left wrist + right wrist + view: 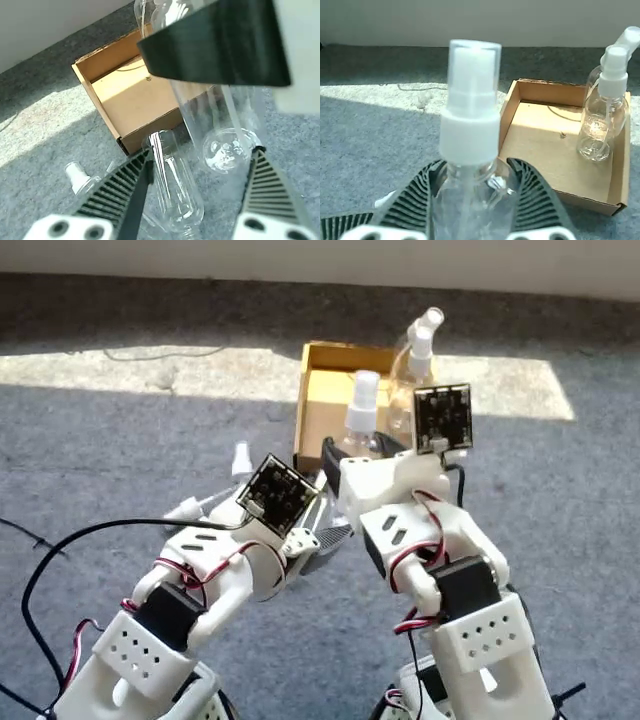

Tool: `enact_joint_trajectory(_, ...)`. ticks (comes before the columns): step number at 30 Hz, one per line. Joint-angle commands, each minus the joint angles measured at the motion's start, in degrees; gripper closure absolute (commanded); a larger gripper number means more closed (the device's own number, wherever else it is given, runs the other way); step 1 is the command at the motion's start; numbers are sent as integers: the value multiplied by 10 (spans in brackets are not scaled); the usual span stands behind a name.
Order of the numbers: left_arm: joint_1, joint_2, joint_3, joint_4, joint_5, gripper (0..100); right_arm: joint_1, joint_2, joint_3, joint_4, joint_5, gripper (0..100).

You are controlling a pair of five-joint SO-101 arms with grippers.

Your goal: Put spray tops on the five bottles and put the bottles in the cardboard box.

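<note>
Your right gripper (pixel 475 172) is clamped on a clear capped bottle (pixel 465 205), upright just short of the cardboard box (pixel 545 145) where two capped bottles (pixel 597 130) stand. Your left gripper (pixel 200 157) hangs fingers apart over an uncapped bottle (pixel 175 192) lying on the carpet (pixel 40 125). Swing in low and the held bottle could clip the box wall or topple the standing pair. No label or writing is legible.
</note>
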Motion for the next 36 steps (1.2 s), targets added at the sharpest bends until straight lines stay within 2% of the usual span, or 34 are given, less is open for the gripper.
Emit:
enact_joint_trajectory(1,5,-7,2,-21,0,739,-9,-51,-33,37,-4,994)
enact_joint_trajectory(6,6,-7,9,-34,0,744,-9,-81,-33,67,-3,994)
enact_joint_trajectory(13,9,-13,8,-33,0,744,-3,-51,-32,53,0,994)
enact_joint_trajectory(24,4,-13,13,-32,-1,744,160,117,-36,-155,96,994)
enact_joint_trajectory(36,4,-13,49,-34,-3,744,182,270,-35,-322,107,994)
